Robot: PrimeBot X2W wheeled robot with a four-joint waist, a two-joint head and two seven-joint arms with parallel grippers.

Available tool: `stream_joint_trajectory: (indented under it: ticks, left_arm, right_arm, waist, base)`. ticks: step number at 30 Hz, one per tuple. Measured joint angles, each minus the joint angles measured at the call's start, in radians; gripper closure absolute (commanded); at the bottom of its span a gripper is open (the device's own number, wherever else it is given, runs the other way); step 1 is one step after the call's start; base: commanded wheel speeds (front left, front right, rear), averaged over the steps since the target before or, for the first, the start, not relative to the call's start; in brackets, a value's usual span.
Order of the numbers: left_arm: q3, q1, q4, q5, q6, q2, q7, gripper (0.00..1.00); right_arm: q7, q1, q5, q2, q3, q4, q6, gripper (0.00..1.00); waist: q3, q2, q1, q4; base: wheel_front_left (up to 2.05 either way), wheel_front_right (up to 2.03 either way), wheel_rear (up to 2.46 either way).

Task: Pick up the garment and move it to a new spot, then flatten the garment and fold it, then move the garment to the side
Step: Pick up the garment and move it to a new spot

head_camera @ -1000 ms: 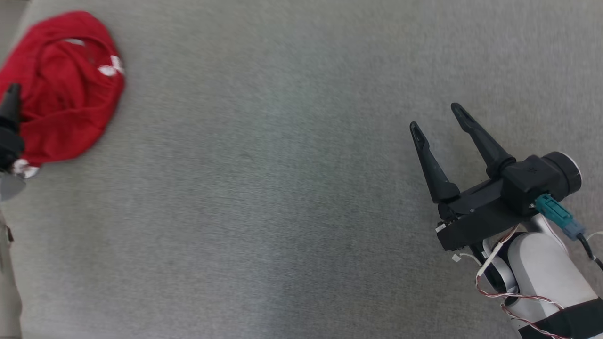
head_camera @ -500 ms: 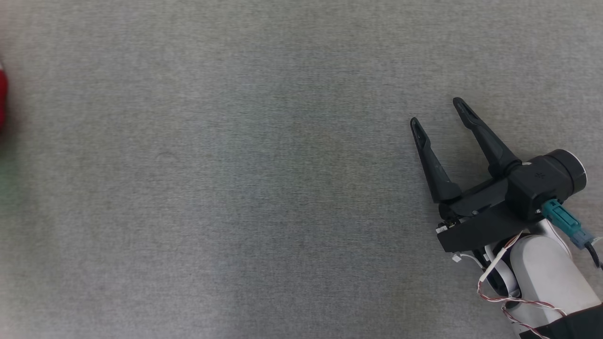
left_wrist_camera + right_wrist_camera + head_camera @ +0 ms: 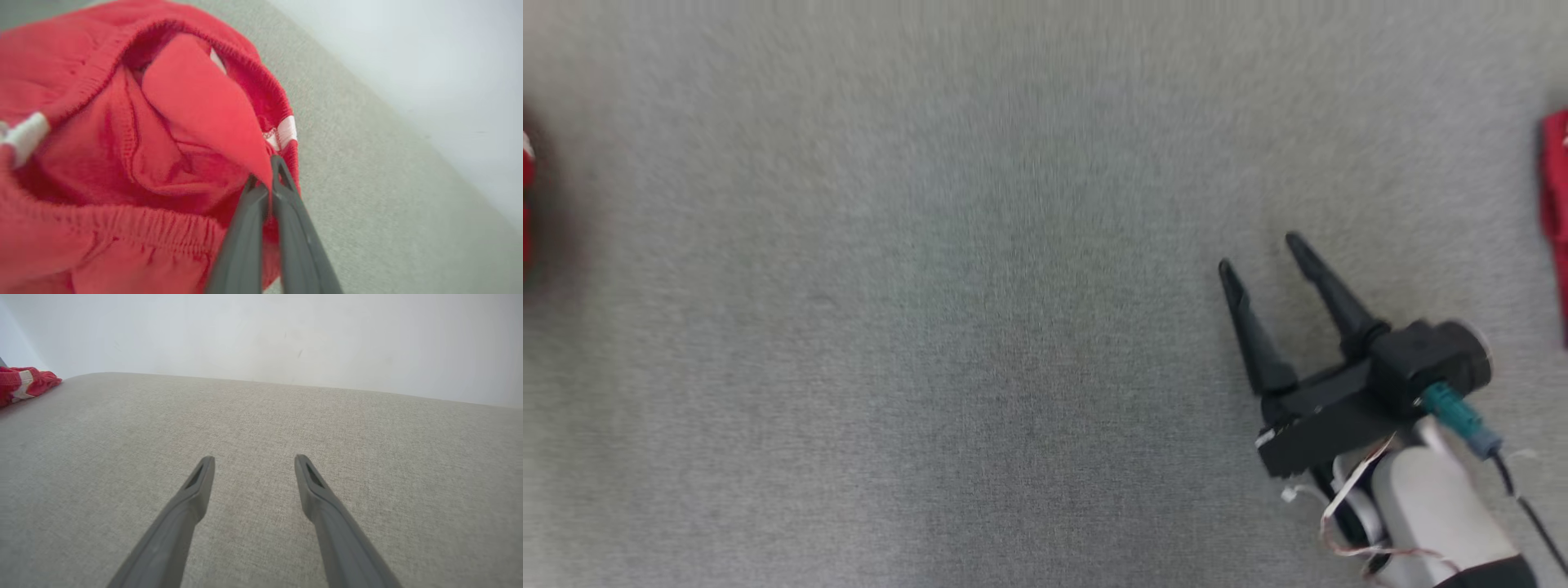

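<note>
Jaws of the left gripper [image 3: 269, 169] pinch a fold of the red garment [image 3: 122, 143]. The right gripper [image 3: 1258, 255], lower right, is spread wide and empty.

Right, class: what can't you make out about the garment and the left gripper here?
Garment: whole outline, left wrist view; cut off by the left and bottom edges, blurred.
Left gripper: how much cloth it pinches; a fold covers the pinch.
Red strip: what it is, head view; cut by the right edge, blurred.
</note>
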Motion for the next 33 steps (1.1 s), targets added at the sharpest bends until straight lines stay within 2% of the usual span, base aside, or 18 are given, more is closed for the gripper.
stream_joint_trajectory:
  ticks: [5, 8, 12, 15, 20, 24, 25, 27, 33]
  left_arm:
    - [-0.04, -0.011, -0.112, 0.004, -0.032, 0.01, 0.028, 1.0]
    - [-0.075, -0.03, -0.188, 0.004, -0.042, -0.005, 0.062, 1.0]
    - [-0.13, -0.043, -0.284, -0.007, -0.048, -0.061, 0.119, 1.0]
    - [-0.154, -0.045, -0.321, -0.008, -0.048, -0.081, 0.136, 1.0]
    - [-0.216, -0.065, -0.413, -0.043, -0.04, -0.175, 0.164, 1.0]
    - [-0.253, -0.067, -0.443, -0.066, -0.044, -0.244, 0.165, 1.0]
    - [-0.253, -0.067, -0.443, -0.066, -0.044, -0.244, 0.165, 1.0]
    - [-0.287, -0.046, -0.445, -0.085, -0.05, -0.286, 0.159, 1.0]
    - [-0.339, 0.07, -0.385, -0.09, -0.057, -0.319, 0.086, 1.0]
  right_arm:
    - [-0.025, 0.034, 0.017, 0.033, 0.017, 0.059, 0.0, 0.0]
    - [-0.036, 0.05, 0.027, 0.049, 0.027, 0.087, 0.0, 0.0]
    - [-0.044, 0.072, 0.035, 0.059, 0.041, 0.121, 0.0, 0.0]
    - [-0.048, 0.084, 0.042, 0.064, 0.046, 0.13, 0.0, 0.0]
    - [-0.047, 0.112, 0.051, 0.069, 0.055, 0.145, 0.0, 0.0]
    - [-0.049, 0.116, 0.054, 0.077, 0.061, 0.149, 0.0, 0.0]
    - [-0.049, 0.116, 0.054, 0.077, 0.061, 0.149, 0.0, 0.0]
    - [-0.052, 0.115, 0.058, 0.087, 0.061, 0.152, 0.0, 0.0]
    - [-0.058, 0.102, 0.059, 0.094, 0.066, 0.155, 0.0, 0.0]
  waist:
    - [-0.101, 0.0, -0.0001, -0.006]
    - [-0.166, 0.0, -0.0002, -0.013]
    - [-0.252, -0.0001, -0.0002, -0.03]
    - [-0.292, -0.0001, -0.0003, -0.041]
    - [-0.387, -0.0002, -0.0004, -0.099]
    - [-0.418, 0.0, -0.0003, -0.154]
    - [-0.418, 0.0, -0.0003, -0.154]
    - [-0.428, 0.0, -0.0003, -0.198]
    - [-0.427, 0.0, -0.0002, -0.275]
  base:
    - [0.0, 0.0, 0.0]
    - [0.0, 0.0, 0.0]
    - [0.0, 0.0, 0.0]
    - [0.0, 0.0, 0.0]
    - [0.0, 0.0, 0.0]
    - [0.0, 0.0, 0.0]
    - [0.0, 0.0, 0.0]
    - [0.0, 0.0, 0.0]
    - [0.0, 0.0, 0.0]
